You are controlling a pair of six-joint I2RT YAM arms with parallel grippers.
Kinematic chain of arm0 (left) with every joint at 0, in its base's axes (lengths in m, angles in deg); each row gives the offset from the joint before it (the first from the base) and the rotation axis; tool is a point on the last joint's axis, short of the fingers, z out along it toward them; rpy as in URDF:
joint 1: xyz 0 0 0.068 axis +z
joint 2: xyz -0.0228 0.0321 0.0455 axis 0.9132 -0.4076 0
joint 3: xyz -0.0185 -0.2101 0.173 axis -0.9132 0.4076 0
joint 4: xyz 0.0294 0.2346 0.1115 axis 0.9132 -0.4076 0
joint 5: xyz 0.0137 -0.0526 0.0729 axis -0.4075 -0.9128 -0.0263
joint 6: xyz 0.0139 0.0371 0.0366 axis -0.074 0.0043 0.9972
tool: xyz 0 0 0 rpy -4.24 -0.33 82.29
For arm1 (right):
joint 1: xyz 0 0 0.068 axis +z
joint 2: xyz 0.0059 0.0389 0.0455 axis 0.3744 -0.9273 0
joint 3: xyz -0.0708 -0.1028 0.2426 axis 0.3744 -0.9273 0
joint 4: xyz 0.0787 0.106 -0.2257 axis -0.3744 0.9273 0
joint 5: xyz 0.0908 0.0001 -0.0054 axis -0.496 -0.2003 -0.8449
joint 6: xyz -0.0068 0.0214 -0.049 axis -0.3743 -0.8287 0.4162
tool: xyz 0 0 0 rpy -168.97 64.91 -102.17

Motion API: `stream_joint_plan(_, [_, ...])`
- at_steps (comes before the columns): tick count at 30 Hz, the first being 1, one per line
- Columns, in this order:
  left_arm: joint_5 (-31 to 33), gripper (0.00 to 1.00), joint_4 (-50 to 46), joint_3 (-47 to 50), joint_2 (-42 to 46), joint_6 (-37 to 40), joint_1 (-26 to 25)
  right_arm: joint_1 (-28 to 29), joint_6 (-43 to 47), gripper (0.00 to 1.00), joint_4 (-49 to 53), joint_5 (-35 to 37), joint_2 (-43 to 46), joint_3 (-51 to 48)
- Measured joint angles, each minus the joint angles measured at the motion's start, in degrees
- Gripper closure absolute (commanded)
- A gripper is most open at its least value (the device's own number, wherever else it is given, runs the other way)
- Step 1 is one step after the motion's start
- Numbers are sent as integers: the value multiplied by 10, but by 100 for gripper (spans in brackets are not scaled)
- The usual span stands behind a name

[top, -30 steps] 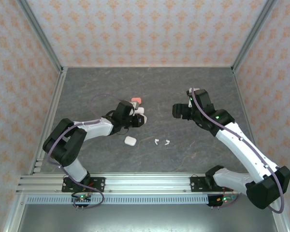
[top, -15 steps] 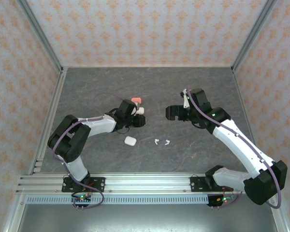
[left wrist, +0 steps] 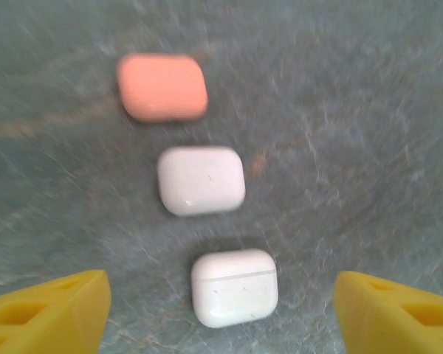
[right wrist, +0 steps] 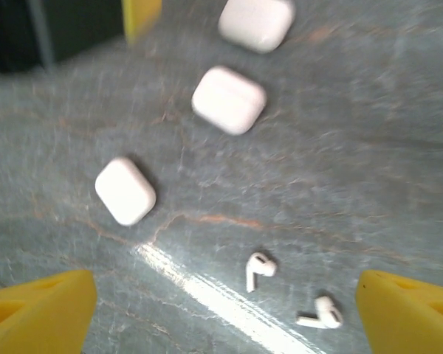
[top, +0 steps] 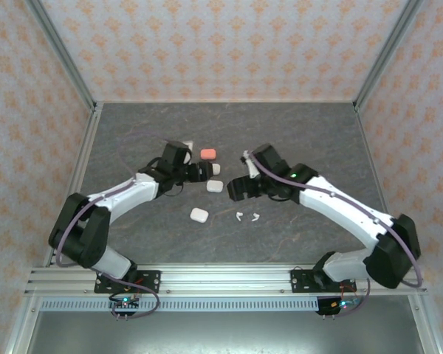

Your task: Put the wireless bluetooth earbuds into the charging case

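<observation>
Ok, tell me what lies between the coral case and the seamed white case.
Another white case, touching neither the coral case nor the seamed one; left wrist view.

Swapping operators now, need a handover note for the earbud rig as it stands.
Left gripper: open, empty, facing the cases.
Right gripper: open, empty, above the table.
Two white earbuds lie loose on the table.
Three white cases and one coral case, all closed.
Done: neither bud is in a case.
Left: open a case, seat both buds.
</observation>
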Motion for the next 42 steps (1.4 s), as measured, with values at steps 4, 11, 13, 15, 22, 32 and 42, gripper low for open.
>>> stream_joint_plan(4, [0,16,-9,0,32,-9,57,63,16,1,2,16,-91,42])
stream_joint_plan(11, [-2,15,-19,20,52,-37,125,125,65,1,14,45,-239,146])
stream_joint_plan(13, [-2,15,-24,24,53,-40,130,133,82,1,26,47,-282,179])
stream_joint_plan(15, [-2,15,-28,28,54,-42,133,141,97,1,39,48,-320,209])
stream_joint_plan(22, [-3,15,-32,38,67,-48,141,167,144,1,76,47,-397,248])
stream_joint_plan(32, [-6,15,-34,38,71,-48,141,168,166,33,86,58,-410,253])
stream_joint_plan(42, [-8,15,-44,38,79,-48,141,168,161,50,52,71,-410,250])
